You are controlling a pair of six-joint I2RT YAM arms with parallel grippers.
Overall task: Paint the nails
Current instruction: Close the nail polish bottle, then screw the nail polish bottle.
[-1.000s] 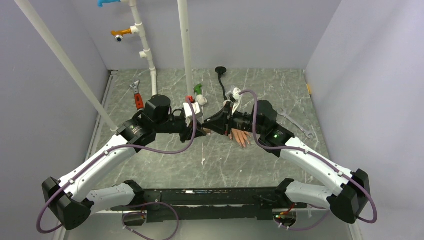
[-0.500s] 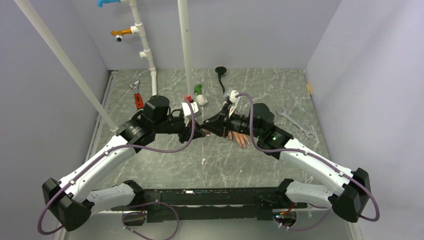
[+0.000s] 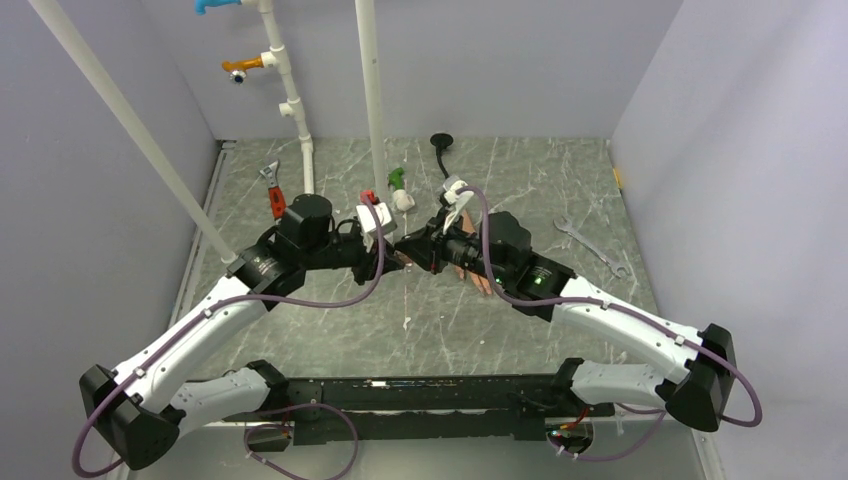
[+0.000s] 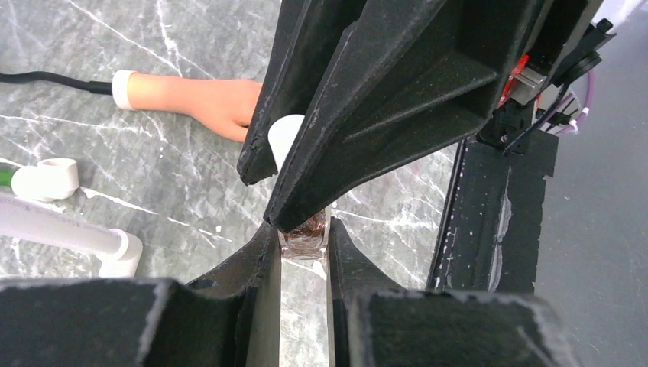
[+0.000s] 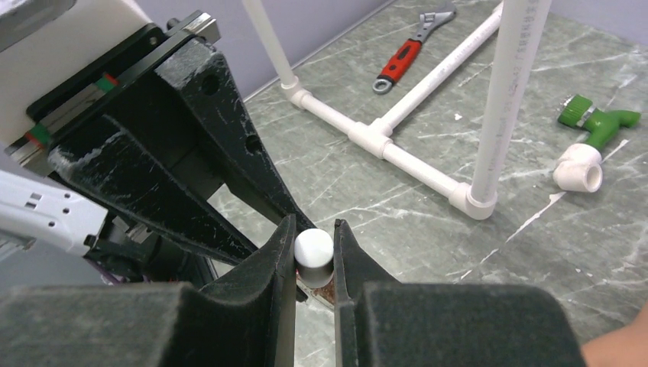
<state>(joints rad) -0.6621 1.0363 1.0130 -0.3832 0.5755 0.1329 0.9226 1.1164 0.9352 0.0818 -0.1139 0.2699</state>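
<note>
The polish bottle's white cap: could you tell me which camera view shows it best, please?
The right wrist view: the white cap sits clear, pinched in the right hand. The left wrist view shows a sliver; the top view hides it.

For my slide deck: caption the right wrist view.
Right pincer shut on the white cap, left pincer holding the small polish bottle itself, white pipes and a red-handled wrench behind.

White cap [image 5: 313, 248] between the black jaws of the right gripper [image 5: 313, 227]; brown-stained clear bottle [image 4: 304, 238] between the black jaws of the left gripper [image 4: 302, 228]; beyond them, grey-green table [image 5: 527, 260] veined white; peach mannequin hand [image 4: 206, 101].
</note>
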